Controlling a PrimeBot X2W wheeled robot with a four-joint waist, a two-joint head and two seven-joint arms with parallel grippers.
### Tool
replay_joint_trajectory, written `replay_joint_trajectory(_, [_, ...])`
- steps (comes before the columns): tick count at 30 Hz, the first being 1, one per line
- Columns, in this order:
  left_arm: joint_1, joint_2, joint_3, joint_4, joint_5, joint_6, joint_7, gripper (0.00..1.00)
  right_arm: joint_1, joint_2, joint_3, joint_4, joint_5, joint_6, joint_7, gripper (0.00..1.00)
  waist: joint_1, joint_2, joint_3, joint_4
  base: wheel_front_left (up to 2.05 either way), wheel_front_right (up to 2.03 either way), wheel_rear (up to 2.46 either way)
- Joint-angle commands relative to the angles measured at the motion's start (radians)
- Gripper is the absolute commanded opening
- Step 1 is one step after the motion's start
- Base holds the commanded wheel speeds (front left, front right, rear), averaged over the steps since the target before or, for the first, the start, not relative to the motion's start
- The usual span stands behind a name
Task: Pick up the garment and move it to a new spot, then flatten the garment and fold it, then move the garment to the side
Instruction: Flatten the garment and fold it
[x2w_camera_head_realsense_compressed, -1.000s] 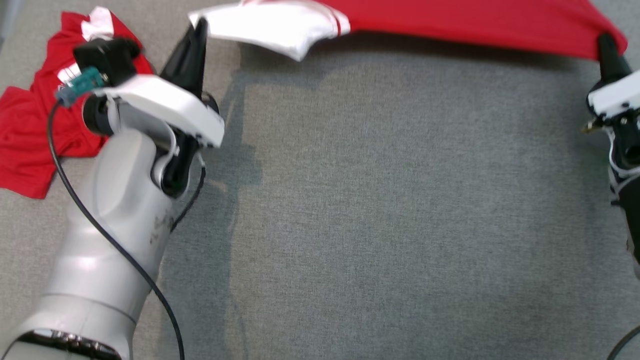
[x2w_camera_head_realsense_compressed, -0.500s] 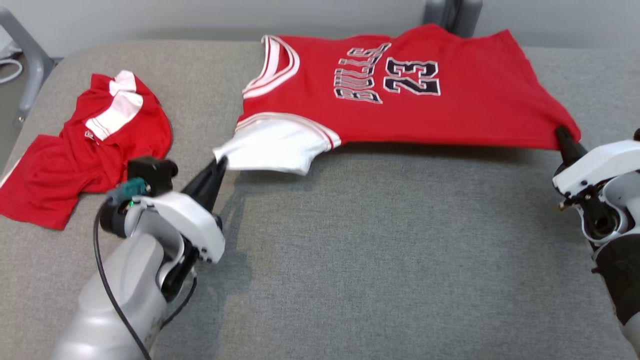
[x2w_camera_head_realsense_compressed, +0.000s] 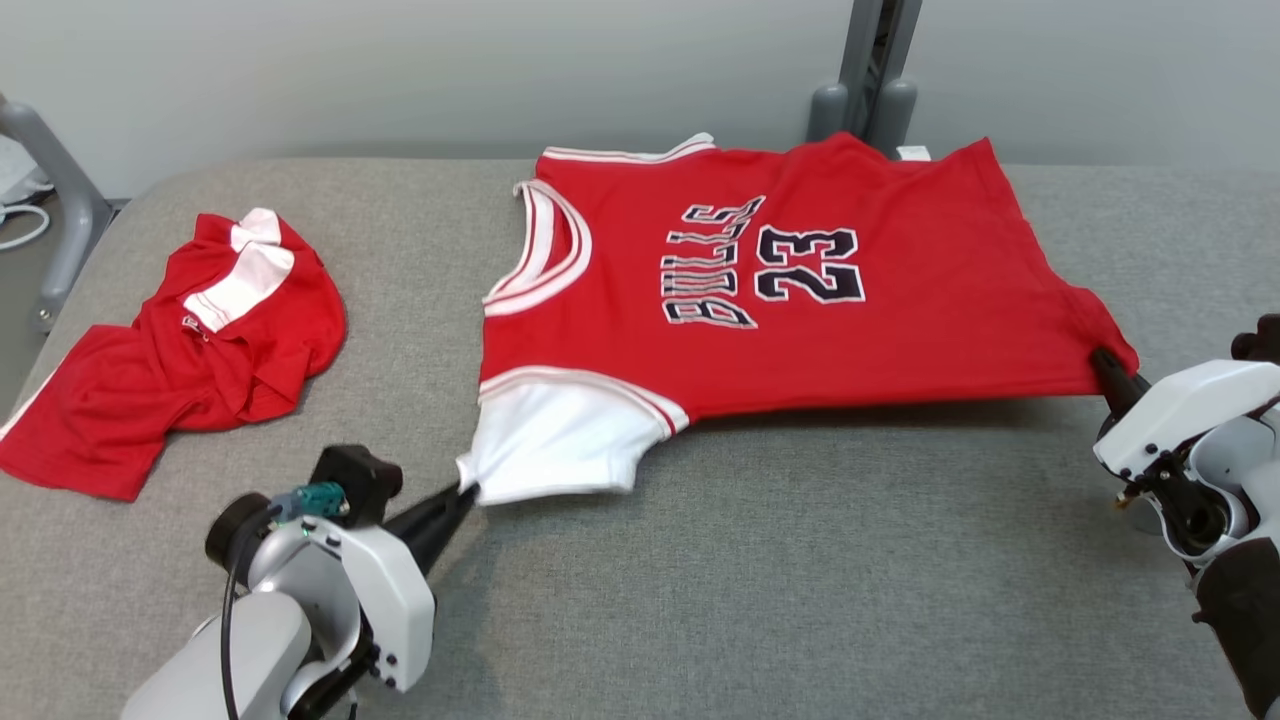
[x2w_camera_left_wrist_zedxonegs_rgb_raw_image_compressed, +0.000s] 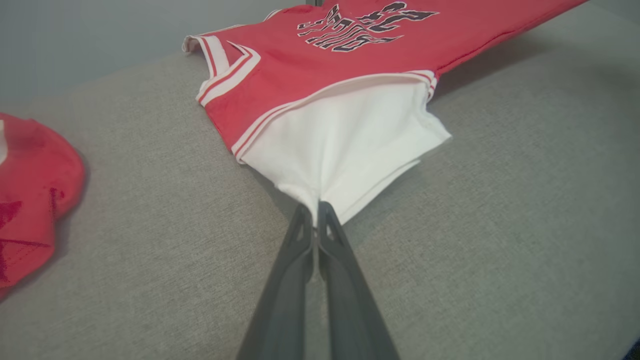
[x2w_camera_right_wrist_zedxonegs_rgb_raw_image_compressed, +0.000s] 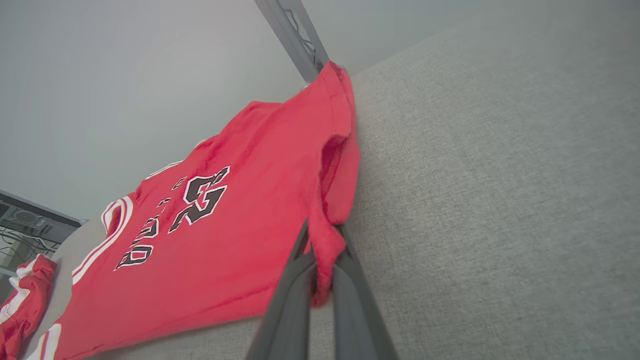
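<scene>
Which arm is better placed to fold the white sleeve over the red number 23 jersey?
Left: the left gripper is shut on the white sleeve; the right gripper pinches the red jersey at its hem.

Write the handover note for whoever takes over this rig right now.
Left claw: shut on the white sleeve of the jersey.
Right claw: shut on its red hem corner.
Jersey: print up, stretched between the claws over the grey table, near edge lifted.
Second red garment: crumpled at the table's left.
Done: pickup. Left: lay flat, fold, move aside.
</scene>
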Motion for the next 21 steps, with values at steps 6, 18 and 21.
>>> replay_joint_trajectory(6, [0.065, 0.087, -0.016, -0.137, -0.06, 0.0, 0.084, 0.0, 0.038, -0.032, 0.031, -0.011, 0.025, -0.001, 0.046, 0.0, 0.0, 0.0, -0.023, -0.019, 0.0, 0.0, 0.0])
replay_joint_trajectory(18, [0.132, 0.24, -0.111, -0.389, -0.201, -0.001, 0.195, 0.0, 0.11, -0.078, 0.08, -0.072, 0.114, -0.001, 0.221, 0.0, 0.0, 0.0, -0.059, -0.055, 0.0, 0.0, 0.0])
replay_joint_trajectory(21, [0.14, 0.273, -0.141, -0.441, -0.237, -0.001, 0.219, 0.0, 0.135, -0.096, 0.077, -0.102, 0.157, -0.001, 0.289, 0.0, 0.0, 0.0, -0.068, -0.06, 0.0, 0.0, 0.0])
